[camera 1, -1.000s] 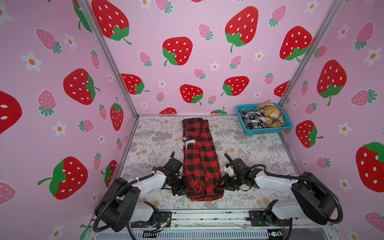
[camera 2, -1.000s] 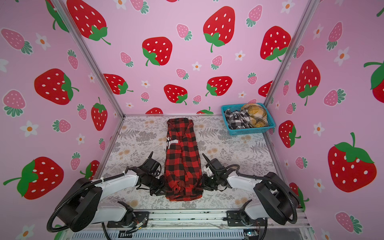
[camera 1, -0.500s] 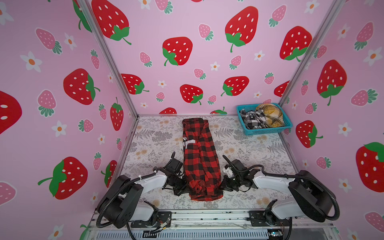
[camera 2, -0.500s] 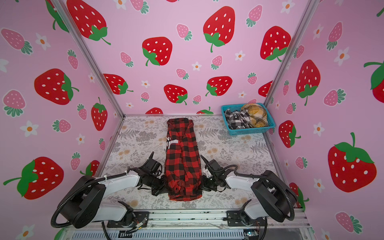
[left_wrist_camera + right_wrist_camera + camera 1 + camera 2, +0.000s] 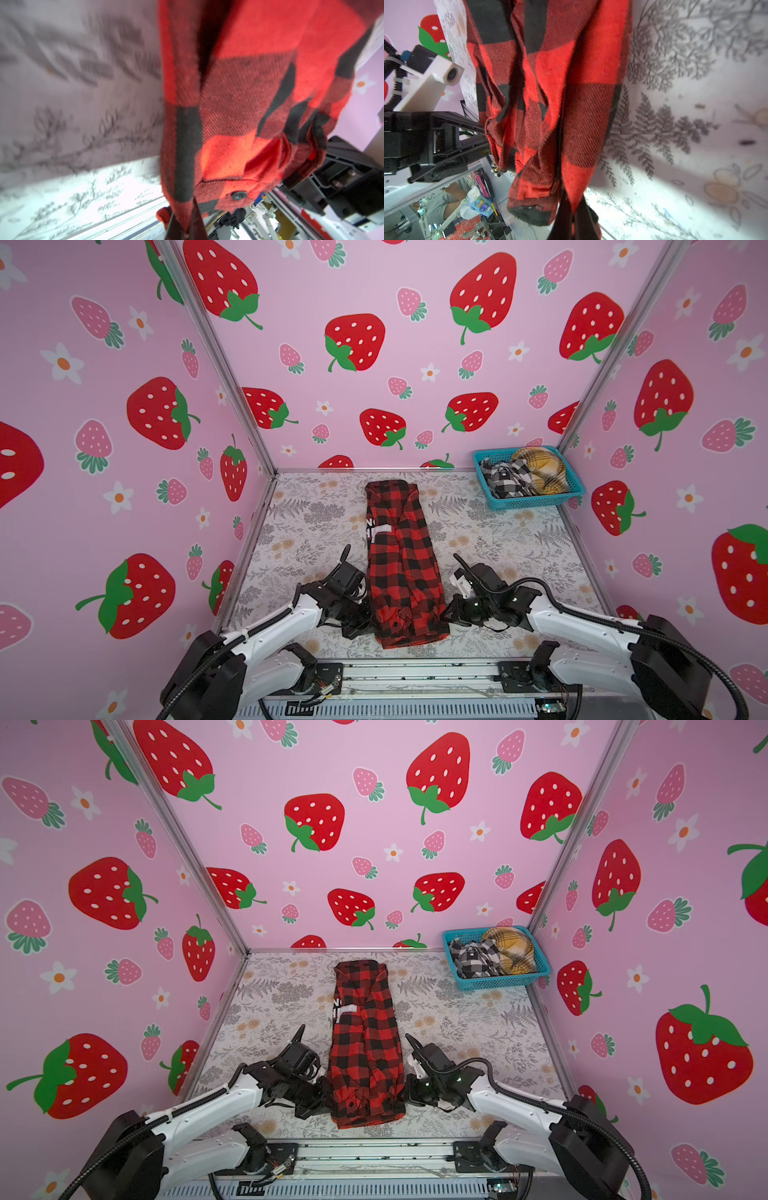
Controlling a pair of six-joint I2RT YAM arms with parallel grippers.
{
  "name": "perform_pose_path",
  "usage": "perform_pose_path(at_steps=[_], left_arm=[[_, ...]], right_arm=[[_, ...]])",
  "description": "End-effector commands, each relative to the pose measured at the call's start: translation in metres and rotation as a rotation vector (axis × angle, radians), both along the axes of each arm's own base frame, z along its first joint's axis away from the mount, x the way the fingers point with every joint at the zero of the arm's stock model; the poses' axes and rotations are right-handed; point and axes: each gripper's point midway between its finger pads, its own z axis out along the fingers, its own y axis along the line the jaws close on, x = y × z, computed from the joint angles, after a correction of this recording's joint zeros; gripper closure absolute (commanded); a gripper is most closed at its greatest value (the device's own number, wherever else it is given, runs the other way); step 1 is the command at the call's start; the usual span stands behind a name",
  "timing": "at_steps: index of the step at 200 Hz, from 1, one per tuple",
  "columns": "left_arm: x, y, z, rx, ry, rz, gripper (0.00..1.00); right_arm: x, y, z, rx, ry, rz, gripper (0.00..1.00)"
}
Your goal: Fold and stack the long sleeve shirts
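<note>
Both top views show left hand (image 5: pixel 371 615) and right hand (image 5: pixel 445 614) pinching the red-and-black shirt (image 5: pixel 401 568) by its near edges, seemingly for folding.

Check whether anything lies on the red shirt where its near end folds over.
Nothing visible does. The left pincer and right pincer grip the red shirt at its near end; its top is bare, the teal basket apart, far right.

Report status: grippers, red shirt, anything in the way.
Left gripper and right gripper shut on red shirt, near end. Shirt in long strip on table. Basket holds black-white shirt, yellow shirt; far corner, apart.
</note>
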Motion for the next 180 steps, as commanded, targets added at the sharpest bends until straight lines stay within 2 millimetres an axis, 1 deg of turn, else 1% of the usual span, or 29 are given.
perform_pose_path(at_steps=[1,11,31,38,51,62,63,67,68,69,74,75,87,89,94,98,103,109,111,128,137,141,149,159,163,165,169,174,180], left_arm=[[-0.019,0.011,0.0,0.035,0.06,0.048,1.0],[-0.01,0.008,0.008,0.009,0.019,0.087,1.0],[0.014,-0.001,0.027,-0.062,-0.053,0.167,1.0],[0.026,-0.004,0.036,-0.08,-0.079,0.183,1.0],[0.05,-0.003,0.048,-0.09,-0.117,0.211,1.0],[0.076,0.0,0.06,-0.109,-0.16,0.25,1.0],[0.08,0.0,0.065,-0.117,-0.175,0.255,1.0],[0.09,0.002,0.067,-0.12,-0.183,0.273,1.0],[0.094,0.002,0.07,-0.127,-0.196,0.277,1.0],[0.096,0.003,0.068,-0.122,-0.191,0.281,1.0],[0.112,0.005,0.079,-0.133,-0.23,0.299,1.0],[0.114,0.006,0.076,-0.127,-0.224,0.303,1.0],[0.148,0.012,0.088,-0.115,-0.282,0.325,1.0],[0.155,0.012,0.09,-0.116,-0.289,0.328,1.0],[0.169,0.012,0.094,-0.122,-0.304,0.331,1.0],[0.181,0.012,0.096,-0.127,-0.314,0.334,1.0],[0.195,0.013,0.101,-0.13,-0.329,0.337,1.0],[0.213,0.013,0.099,-0.127,-0.33,0.339,1.0],[0.218,0.013,0.1,-0.126,-0.34,0.338,1.0],[0.264,0.016,0.087,-0.099,-0.33,0.323,1.0],[0.286,0.015,0.079,-0.097,-0.327,0.315,1.0],[0.293,0.017,0.069,-0.084,-0.304,0.312,1.0],[0.31,0.015,0.062,-0.094,-0.292,0.307,1.0],[0.33,0.016,0.051,-0.098,-0.28,0.314,1.0],[0.338,0.015,0.047,-0.103,-0.28,0.318,0.96],[0.343,0.015,0.045,-0.107,-0.283,0.319,0.89],[0.351,0.014,0.042,-0.117,-0.289,0.319,0.8],[0.362,0.014,0.039,-0.125,-0.291,0.319,0.72],[0.375,0.017,0.036,-0.128,-0.288,0.327,0.66]], right_arm=[[-0.001,-0.009,0.001,-0.031,0.015,-0.066,1.0],[0.004,-0.004,0.012,-0.01,-0.008,-0.072,1.0],[0.02,0.008,0.031,0.012,-0.064,-0.062,1.0],[0.029,0.014,0.039,0.017,-0.087,-0.061,1.0],[0.053,0.021,0.052,0.017,-0.145,-0.08,1.0],[0.079,0.029,0.068,0.036,-0.197,-0.102,1.0],[0.082,0.03,0.069,0.04,-0.202,-0.104,1.0],[0.091,0.033,0.075,0.053,-0.22,-0.109,1.0],[0.094,0.035,0.077,0.057,-0.227,-0.111,1.0],[0.096,0.036,0.079,0.061,-0.232,-0.112,1.0],[0.109,0.041,0.087,0.076,-0.258,-0.117,1.0],[0.112,0.042,0.089,0.078,-0.264,-0.118,1.0],[0.145,0.051,0.103,0.084,-0.319,-0.127,1.0],[0.151,0.053,0.109,0.09,-0.336,-0.13,1.0],[0.165,0.056,0.112,0.085,-0.351,-0.136,1.0],[0.178,0.059,0.118,0.093,-0.369,-0.143,1.0],[0.192,0.061,0.119,0.096,-0.379,-0.148,1.0],[0.21,0.066,0.123,0.104,-0.394,-0.154,1.0],[0.215,0.067,0.122,0.102,-0.394,-0.154,1.0],[0.262,0.077,0.113,0.107,-0.394,-0.155,1.0],[0.281,0.083,0.107,0.111,-0.387,-0.146,1.0],[0.289,0.087,0.101,0.114,-0.377,-0.135,1.0],[0.303,0.092,0.088,0.104,-0.361,-0.123,1.0],[0.322,0.096,0.078,0.102,-0.354,-0.117,1.0],[0.328,0.099,0.075,0.106,-0.353,-0.114,0.98],[0.331,0.099,0.073,0.106,-0.353,-0.115,0.96],[0.338,0.099,0.068,0.103,-0.351,-0.119,0.91],[0.346,0.099,0.066,0.102,-0.356,-0.125,0.82],[0.355,0.098,0.059,0.096,-0.361,-0.127,0.68]])
